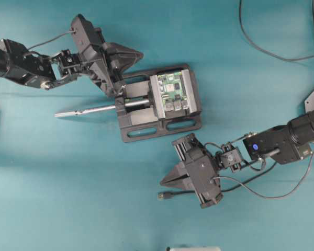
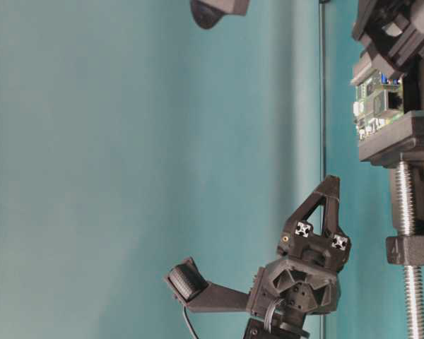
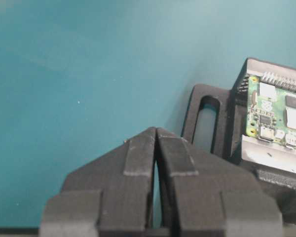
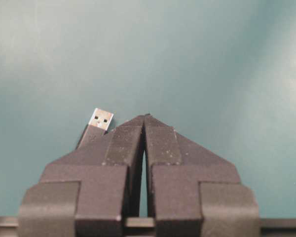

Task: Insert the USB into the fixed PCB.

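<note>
At the near edge of the tabletop [image 1: 52, 209] I see a pale object [image 1: 193, 249], only a thin piece of it, so I cannot say what it is. A little further in lies the USB [image 1: 164, 195], flat on the teal surface near the middle of the near edge, with its metal tip pointing to the left and its thin black cable [image 1: 186, 192] running to the right, under the right gripper [image 1: 163, 182]. The right gripper hangs just above and beside the plug. Its two fingers are pressed together and nothing is between them; in the right wrist view the USB tip [image 4: 100, 119] looks out from behind the left finger [image 4: 119, 148], not held.

Further toward the middle of the tabletop stands the black vise [image 1: 159, 125], with its silver screw rod [image 1: 86, 110] pointing left. The fixed PCB [image 1: 174, 92] sits clamped in the vise, a green board with silver ports.

Behind the vise, at its far-left corner, is the left gripper [image 1: 140, 54]. Its fingers are also closed tight and empty, and the tip points to the right. In the left wrist view the board [image 3: 278, 116] is to the right of this gripper, apart from it.

Another thin black cable [image 1: 261, 49] curves near the far-right corner.
</note>
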